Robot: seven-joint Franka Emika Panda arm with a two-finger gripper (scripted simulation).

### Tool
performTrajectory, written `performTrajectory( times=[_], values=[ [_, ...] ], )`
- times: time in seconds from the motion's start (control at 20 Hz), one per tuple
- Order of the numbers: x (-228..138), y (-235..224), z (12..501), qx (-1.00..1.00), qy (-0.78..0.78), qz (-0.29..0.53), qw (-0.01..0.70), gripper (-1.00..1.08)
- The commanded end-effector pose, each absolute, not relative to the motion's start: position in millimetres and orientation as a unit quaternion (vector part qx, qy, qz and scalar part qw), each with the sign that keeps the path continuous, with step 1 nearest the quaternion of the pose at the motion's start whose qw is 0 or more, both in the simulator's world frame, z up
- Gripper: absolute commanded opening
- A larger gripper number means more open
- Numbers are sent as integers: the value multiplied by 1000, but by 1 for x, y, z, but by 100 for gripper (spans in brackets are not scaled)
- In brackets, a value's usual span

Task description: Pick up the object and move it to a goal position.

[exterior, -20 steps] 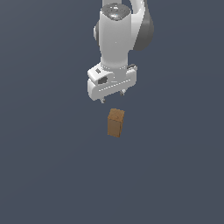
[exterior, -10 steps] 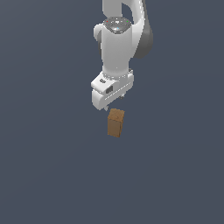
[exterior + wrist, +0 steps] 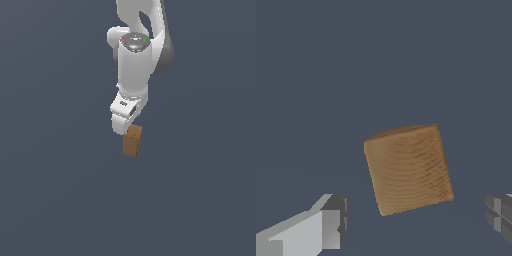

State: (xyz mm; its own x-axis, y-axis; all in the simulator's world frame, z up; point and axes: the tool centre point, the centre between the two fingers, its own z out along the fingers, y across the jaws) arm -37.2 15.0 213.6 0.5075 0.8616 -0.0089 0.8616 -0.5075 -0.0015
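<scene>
The object is a small brown wooden block (image 3: 132,141), standing upright on the dark grey floor. It fills the middle of the wrist view (image 3: 407,168), seen from above. My white gripper (image 3: 126,130) hangs just above the block's top, almost touching it in the exterior view. In the wrist view its two fingers (image 3: 331,220) stand wide apart, one on each side of the block, with clear gaps between pads and block. The gripper is open and holds nothing.
The flat dark grey floor (image 3: 60,200) surrounds the block on all sides. The white arm (image 3: 137,55) rises above the gripper. No other objects show.
My gripper has come down toward the block and turned about its vertical axis. The block has not moved.
</scene>
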Motion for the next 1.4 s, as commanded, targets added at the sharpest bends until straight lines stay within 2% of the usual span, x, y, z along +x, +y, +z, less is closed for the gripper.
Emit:
performTrajectory(
  times=[0.0,1.0,1.35],
  values=[
    [-35,16,208,853,522,-3,1,100],
    [-31,20,190,806,592,0,0,100],
    [-32,20,161,805,593,0,0,100]
  ],
)
